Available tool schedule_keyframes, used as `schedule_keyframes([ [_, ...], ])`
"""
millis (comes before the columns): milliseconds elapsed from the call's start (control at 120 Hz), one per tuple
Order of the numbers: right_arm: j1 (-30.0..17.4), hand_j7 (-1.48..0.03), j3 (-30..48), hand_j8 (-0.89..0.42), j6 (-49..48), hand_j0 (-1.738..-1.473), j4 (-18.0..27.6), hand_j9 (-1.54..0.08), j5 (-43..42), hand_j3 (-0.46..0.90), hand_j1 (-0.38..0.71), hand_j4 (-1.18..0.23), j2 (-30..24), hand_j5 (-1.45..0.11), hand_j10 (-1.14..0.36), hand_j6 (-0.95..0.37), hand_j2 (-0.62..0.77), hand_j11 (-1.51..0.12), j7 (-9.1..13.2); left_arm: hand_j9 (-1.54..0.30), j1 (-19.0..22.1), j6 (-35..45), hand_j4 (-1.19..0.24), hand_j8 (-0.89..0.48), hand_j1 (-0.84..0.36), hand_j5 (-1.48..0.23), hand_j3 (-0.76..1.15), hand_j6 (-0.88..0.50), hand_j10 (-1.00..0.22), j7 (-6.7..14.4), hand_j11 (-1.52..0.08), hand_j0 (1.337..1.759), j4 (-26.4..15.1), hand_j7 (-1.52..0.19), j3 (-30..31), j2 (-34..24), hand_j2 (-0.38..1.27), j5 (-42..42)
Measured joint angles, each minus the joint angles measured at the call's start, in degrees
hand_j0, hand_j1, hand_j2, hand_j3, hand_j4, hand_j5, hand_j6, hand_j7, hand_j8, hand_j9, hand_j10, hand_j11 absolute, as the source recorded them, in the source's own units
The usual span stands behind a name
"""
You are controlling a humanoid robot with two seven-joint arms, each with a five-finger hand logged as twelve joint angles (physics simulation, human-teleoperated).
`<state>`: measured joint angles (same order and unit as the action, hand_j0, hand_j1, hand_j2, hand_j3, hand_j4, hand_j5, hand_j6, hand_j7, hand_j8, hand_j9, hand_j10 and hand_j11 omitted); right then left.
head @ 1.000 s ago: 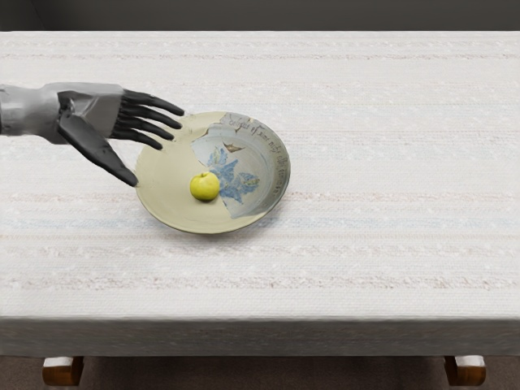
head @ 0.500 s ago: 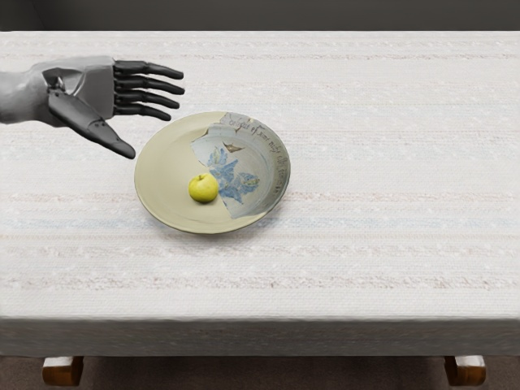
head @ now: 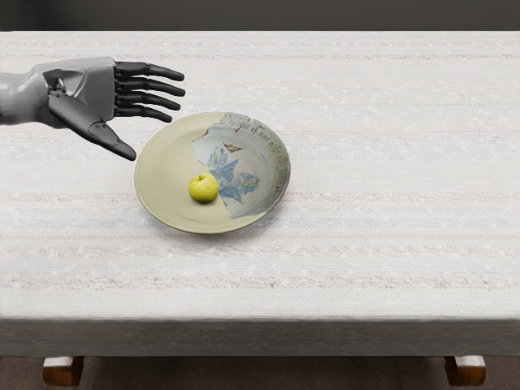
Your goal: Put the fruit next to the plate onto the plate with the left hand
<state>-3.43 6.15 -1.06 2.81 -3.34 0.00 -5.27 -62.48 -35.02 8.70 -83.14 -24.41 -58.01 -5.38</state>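
Note:
A small yellow-green apple (head: 203, 188) rests on the plate (head: 162, 175), a cream dish with a blue leaf pattern, a little left of the plate's middle. My left hand (head: 138, 110) hovers above the table at the plate's upper left, off its rim. Its fingers are spread and straight, the thumb pointing down toward the rim, and it holds nothing. The grey forearm comes in from the left edge. The right arm is out of view.
The white cloth-covered table (head: 382, 211) stretches wide to the right of the plate and in front of it. Its front edge runs along the bottom, with two wooden feet below it.
The left hand has lifted up and back to the left, away from the plate's rim, and has since held almost still. The apple stays on the plate.

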Motion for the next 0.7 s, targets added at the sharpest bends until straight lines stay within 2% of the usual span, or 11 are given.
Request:
schedule_keyframes([
  [700,0.0,-0.05,0.0,-0.04,0.0,-1.658,0.0,-0.05,0.0,0.00,-0.30,-0.04,0.0,-0.05,-0.04,-0.04,-0.01,-0.05,0.0,-0.32,0.0,0.0,-0.25,-0.25,0.06,-0.32,0.00,-0.25,-0.24,0.0,-0.32,1.658,0.0,-0.32,0.0,0.0,0.05,0.0],
])
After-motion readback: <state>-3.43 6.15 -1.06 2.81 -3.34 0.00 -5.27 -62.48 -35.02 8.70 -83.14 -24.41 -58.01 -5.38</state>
